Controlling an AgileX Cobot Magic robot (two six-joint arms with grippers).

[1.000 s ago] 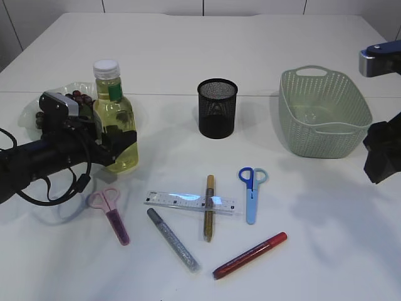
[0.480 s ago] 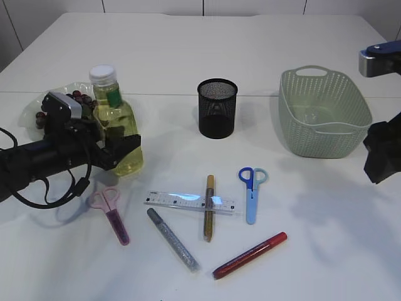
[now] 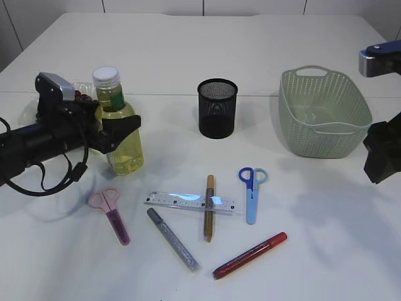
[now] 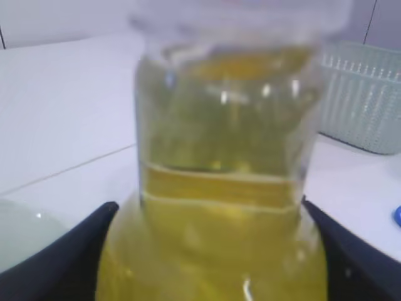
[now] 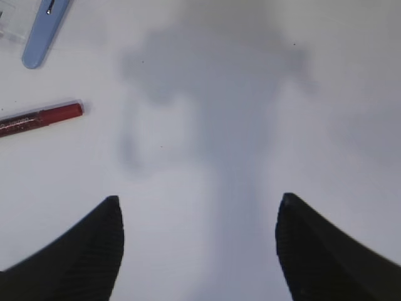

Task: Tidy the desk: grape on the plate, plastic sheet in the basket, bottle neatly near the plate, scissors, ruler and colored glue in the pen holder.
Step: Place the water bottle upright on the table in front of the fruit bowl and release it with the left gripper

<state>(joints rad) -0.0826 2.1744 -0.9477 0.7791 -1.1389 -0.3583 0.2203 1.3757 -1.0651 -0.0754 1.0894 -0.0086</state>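
Observation:
A bottle point(image 3: 122, 147) of yellow liquid stands upright on the table, right of the plate point(image 3: 84, 86) with dark grapes point(image 3: 79, 95). My left gripper point(image 3: 119, 128) is open, one finger on each side of the bottle's point(image 4: 219, 188) shoulder. The clear ruler point(image 3: 182, 201), blue scissors point(image 3: 252, 188), pink scissors point(image 3: 111, 213) and silver point(image 3: 173, 240), gold point(image 3: 209, 207) and red point(image 3: 249, 255) glue pens lie at the front. The black mesh pen holder point(image 3: 217, 108) stands at centre. My right gripper point(image 5: 200, 199) is open over bare table. The plastic sheet is out of view.
The green basket point(image 3: 322, 113) sits at the back right. My right arm point(image 3: 381, 150) hangs at the right edge beside it. The left arm and its cables cover much of the plate. The gold pen lies across the ruler.
The bottle went from tilted in my left gripper to upright on the table, a little to the right. The left gripper rose to the bottle's shoulder and its jaws spread. The right arm stayed still.

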